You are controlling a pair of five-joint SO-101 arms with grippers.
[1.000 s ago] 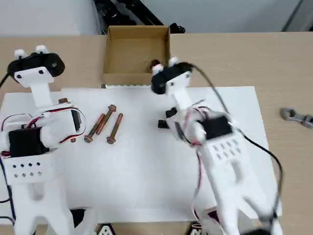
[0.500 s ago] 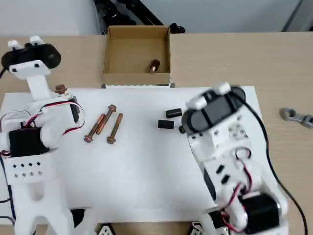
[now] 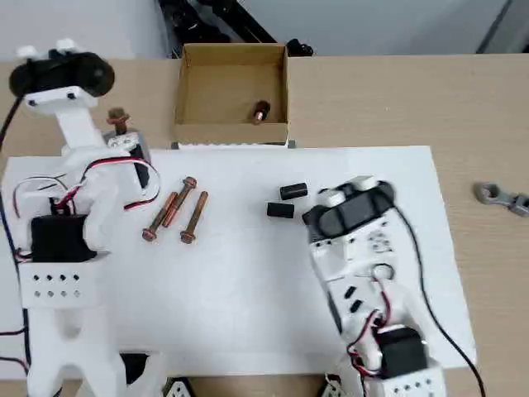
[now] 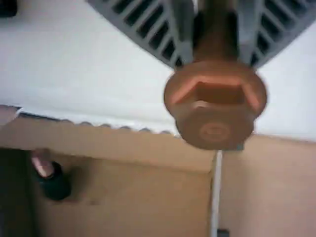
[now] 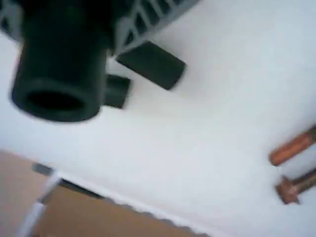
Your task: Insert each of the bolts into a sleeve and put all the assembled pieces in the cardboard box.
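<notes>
My left gripper (image 3: 120, 126) is shut on a copper bolt (image 4: 215, 106), held head-up just left of the cardboard box (image 3: 188, 93). One assembled piece (image 3: 260, 111) lies inside the box, also seen as the assembled piece (image 4: 49, 173) in the left wrist view. Three more bolts (image 3: 175, 208) lie side by side on the white mat (image 3: 248, 281). My right gripper (image 3: 312, 217) is shut on a black sleeve (image 5: 59, 74) low over the mat. Two loose sleeves lie right beside it, one sleeve (image 3: 293, 192) and another sleeve (image 3: 279, 210).
A metal wrench (image 3: 500, 197) lies on the wooden table at the far right, off the mat. Dark cables and gear sit behind the box. The mat's near half between the arms is bare.
The right arm drew back from over the box, leaving the assembled piece inside, and came down at the sleeves. The left arm lifted its bolt toward the box's left side.
</notes>
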